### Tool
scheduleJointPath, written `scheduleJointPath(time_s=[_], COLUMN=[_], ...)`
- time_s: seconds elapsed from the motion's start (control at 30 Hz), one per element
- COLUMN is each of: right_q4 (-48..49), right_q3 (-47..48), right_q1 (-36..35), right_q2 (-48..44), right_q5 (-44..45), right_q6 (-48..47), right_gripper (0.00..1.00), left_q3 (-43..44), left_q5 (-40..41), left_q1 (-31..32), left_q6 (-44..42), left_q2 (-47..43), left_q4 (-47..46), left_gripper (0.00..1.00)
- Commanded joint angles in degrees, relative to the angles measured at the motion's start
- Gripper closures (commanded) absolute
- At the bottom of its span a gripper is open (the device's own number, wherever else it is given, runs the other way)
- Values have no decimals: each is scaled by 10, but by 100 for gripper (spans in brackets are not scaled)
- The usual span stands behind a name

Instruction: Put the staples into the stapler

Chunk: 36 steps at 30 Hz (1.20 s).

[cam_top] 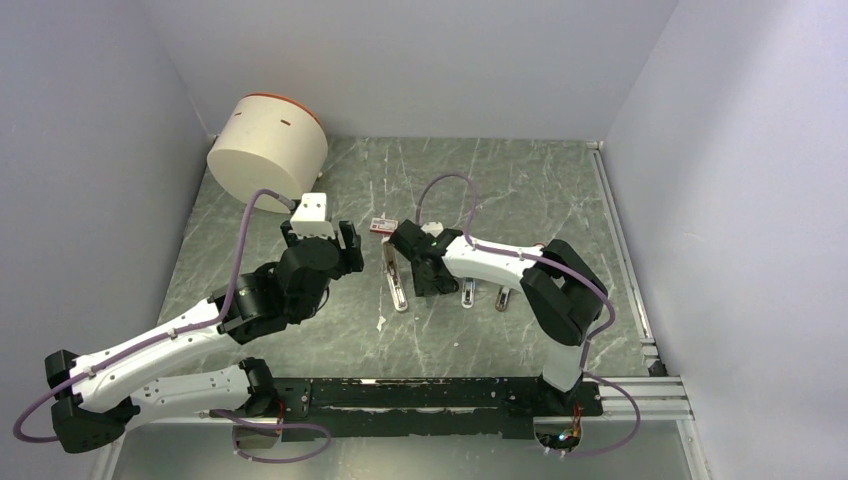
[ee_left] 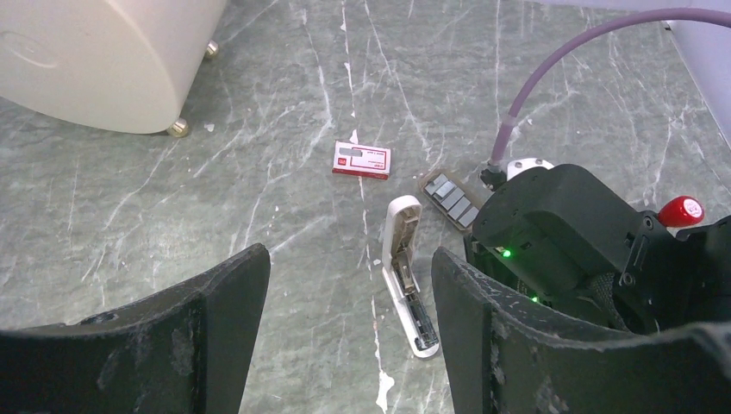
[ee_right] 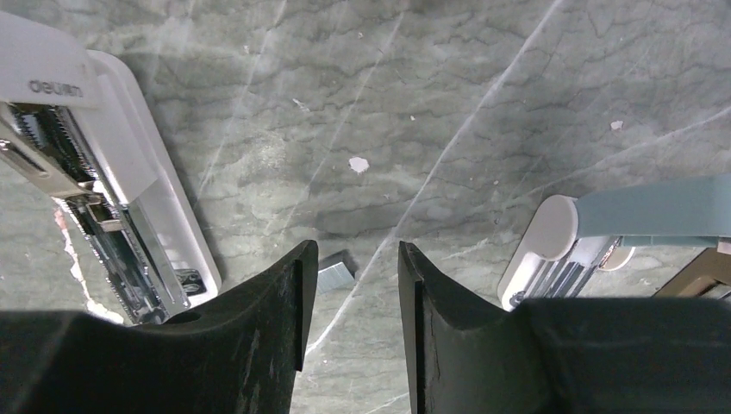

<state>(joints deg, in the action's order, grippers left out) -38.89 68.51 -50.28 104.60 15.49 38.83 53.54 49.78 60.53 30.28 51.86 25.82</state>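
Slim white plastic stapler (cam_top: 396, 285), hinged open, flat on green marble table (cam_top: 500, 190).
Right gripper (ee_right: 355, 250): jaws narrowly parted, gripping nothing; short grey metal staple strip (ee_right: 336, 269) lies by its left fingertip, and the stapler is just left of it. Left gripper (ee_left: 349, 254): jaws wide, empty; the stapler lies ahead, with the flat red staples box with white label (ee_left: 362, 160) farther ahead, apart from it.

Marble table (cam_top: 520, 190) bears stapler (cam_top: 394, 278), staples (cam_top: 383, 226), white drum (cam_top: 266, 148).

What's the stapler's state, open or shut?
Open. The stapler has its cover swung back, metal staple channel exposed in both wrist views.
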Motion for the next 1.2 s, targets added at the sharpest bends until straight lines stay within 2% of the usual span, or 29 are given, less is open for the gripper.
scheduleJointPath(time_s=[0.0,0.53,0.73,0.9,1.1,1.17], right_q4=[3,11,10,15,34,37], right_q3=[-14,-64,-77,-88,-87,-84], right_q1=[-3,-13,-13,-13,-12,-14], right_q2=[1,-28,-37,-45,-45,-43], right_q5=[15,-36,-44,-47,-57,-59], right_q6=[25,14,10,8,5,2], right_gripper=[57,56,59,56,70,72], left_q3=[3,0,0,-1,0,1], left_q5=[3,-2,-4,-5,-6,-6], left_q1=[-3,-3,-3,-3,-3,-3], left_q6=[3,2,6,7,9,9], left_q2=[-7,-1,1,-1,1,2], left_q4=[0,-6,-4,-4,-4,-3], left_gripper=[26,26,26,26,26,26])
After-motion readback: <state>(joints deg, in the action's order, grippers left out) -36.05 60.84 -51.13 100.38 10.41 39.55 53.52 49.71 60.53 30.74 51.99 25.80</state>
